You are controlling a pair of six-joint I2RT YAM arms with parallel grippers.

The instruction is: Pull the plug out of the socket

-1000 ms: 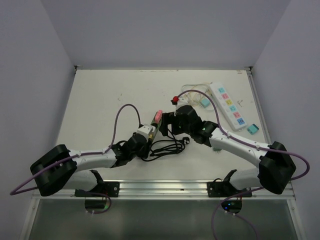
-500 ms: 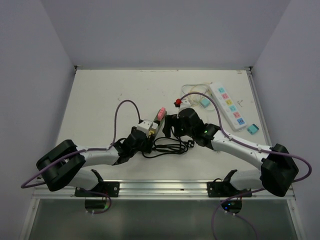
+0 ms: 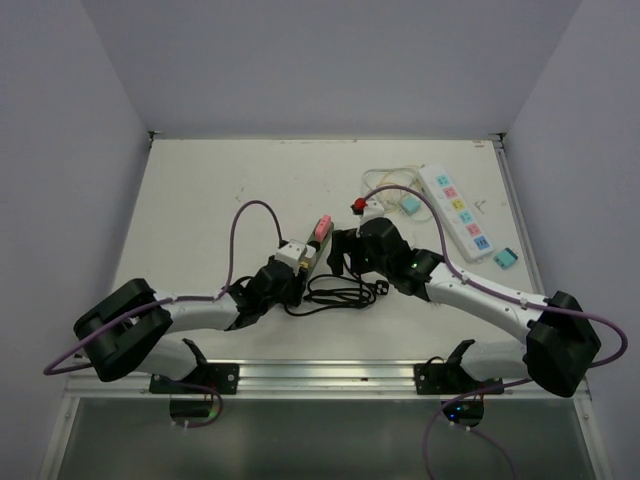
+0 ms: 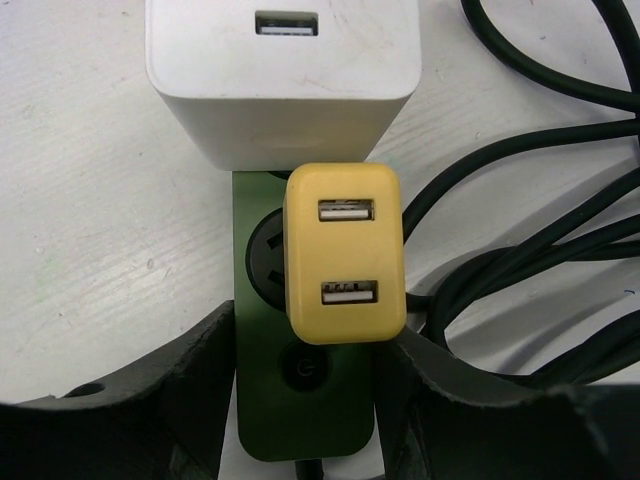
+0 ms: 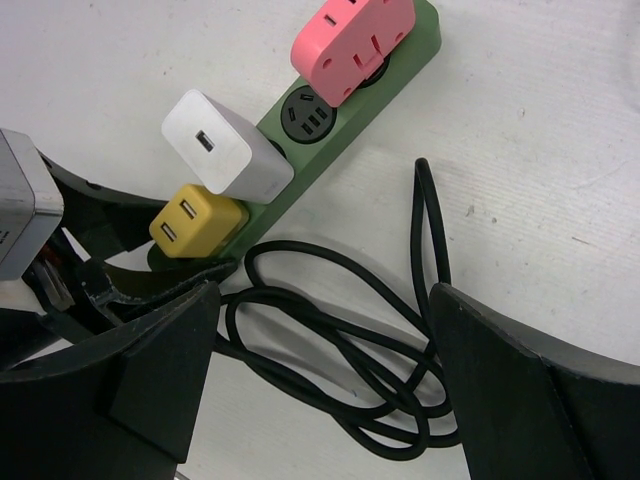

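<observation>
Shifting a little across the bench (image 3: pixel 200 200) over the last second, the green power strip (image 5: pixel 335 135) now lies slightly farther from the arm bases, and both arms have moved with it. The left fingers (image 4: pixel 190 390) straddle its cable end, one pressed against each long side. They are partly closed and appear to hold the strip itself rather than any plug. The right fingers (image 5: pixel 150 370) hang spread wide, with nothing between them but the loose black cable (image 5: pixel 330 385) coiled below; the strip runs off beyond their left tip. Three plugs remain seated: the white charger (image 4: pixel 280 90) just ahead of the left fingers, the pink plug (image 5: pixel 350 40) at the far end, and the yellow charger (image 4: pixel 345 250) directly between the left fingertips. No plug has come out yet. My reading is that the strip is now braced, which frees the right fingers to reach over and pull.
</observation>
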